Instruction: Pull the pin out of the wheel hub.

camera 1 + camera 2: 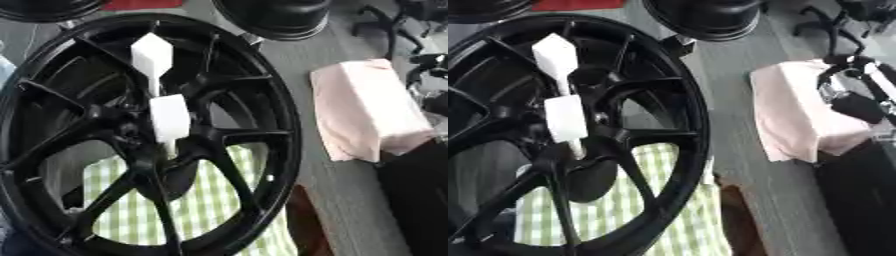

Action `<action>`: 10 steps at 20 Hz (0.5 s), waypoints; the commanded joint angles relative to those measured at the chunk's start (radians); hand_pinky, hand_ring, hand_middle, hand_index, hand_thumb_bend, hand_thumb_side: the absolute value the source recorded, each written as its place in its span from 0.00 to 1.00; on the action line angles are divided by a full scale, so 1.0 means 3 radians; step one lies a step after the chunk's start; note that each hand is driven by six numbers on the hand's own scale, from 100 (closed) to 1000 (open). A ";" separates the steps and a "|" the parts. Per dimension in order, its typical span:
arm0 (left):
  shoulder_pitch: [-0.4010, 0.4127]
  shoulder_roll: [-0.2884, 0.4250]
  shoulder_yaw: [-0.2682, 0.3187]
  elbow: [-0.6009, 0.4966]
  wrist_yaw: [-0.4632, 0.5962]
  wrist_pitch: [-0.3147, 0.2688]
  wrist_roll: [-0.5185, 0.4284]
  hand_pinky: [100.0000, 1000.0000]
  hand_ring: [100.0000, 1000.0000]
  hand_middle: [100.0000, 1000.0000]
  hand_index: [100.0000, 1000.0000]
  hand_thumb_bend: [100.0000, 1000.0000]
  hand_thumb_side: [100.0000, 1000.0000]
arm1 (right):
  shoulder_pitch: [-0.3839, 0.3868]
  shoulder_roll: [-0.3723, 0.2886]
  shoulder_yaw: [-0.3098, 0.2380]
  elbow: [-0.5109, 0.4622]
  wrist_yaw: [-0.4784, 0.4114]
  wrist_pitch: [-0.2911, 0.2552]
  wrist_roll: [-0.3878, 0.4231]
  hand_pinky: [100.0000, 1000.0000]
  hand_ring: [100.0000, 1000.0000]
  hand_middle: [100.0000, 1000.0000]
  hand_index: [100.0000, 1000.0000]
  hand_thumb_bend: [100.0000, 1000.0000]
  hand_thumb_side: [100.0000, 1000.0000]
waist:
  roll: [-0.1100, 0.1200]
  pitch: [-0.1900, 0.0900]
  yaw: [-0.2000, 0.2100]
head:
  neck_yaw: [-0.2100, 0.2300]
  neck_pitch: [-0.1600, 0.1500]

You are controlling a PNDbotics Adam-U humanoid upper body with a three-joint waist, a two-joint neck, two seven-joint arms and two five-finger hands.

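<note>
Left eye view: the black wheel (282,135) stands tilted over the grey floor (350,200), its lower part over a green checked cloth (219,205), likely laid there to spare the rim. At the wheel hub (131,131) a white pin (169,121) is seated, its block-shaped head standing proud of the spokes and so open to a grasp. A second white piece (151,54) of like shape sits just above it, with a thin stem running down toward the hub. Whether the two are joined cannot be told. Only a dark edge of the right hand (852,102) shows here, at the far right border. Right eye view: the right hand hangs over the far edge of a pink cloth (802,112) that is draped over a box-shaped object. Whether the hand is spread, pressed together or pinching cannot be told, and nothing is seen in it. The pin and hub lie well apart from the hand, on its left side and across the bare strip of floor, with the pink cloth between. The left hand shows in neither view. Judgement: the pin sits in the hub, so extraction remains outstanding. The hand would need to cross leftward and take the pin's head.
</note>
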 commanded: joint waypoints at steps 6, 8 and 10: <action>-0.0039 0.0030 -0.0005 -0.0064 0.0012 -0.0012 -0.0018 0.90 0.73 0.61 0.80 0.08 0.74 | -0.0457 -0.0168 0.0324 -0.0378 -0.0577 -0.0409 -0.0357 0.94 0.94 0.40 0.63 0.00 0.56 | 0.0004 -0.0045 0.0052 | -0.0044 0.0036; -0.0043 0.0028 -0.0008 -0.0064 0.0009 -0.0016 -0.0017 0.90 0.73 0.61 0.80 0.08 0.74 | -0.0579 -0.0146 0.0392 -0.0380 -0.0681 -0.0464 -0.0313 0.93 0.94 0.40 0.62 0.00 0.59 | 0.0005 -0.0035 0.0063 | -0.0046 0.0035; -0.0049 0.0028 -0.0009 -0.0064 0.0008 -0.0026 -0.0008 0.90 0.73 0.61 0.80 0.07 0.73 | -0.0700 -0.0109 0.0438 -0.0380 -0.0766 -0.0462 -0.0250 0.93 0.93 0.39 0.61 0.00 0.59 | 0.0006 -0.0023 0.0071 | -0.0046 0.0037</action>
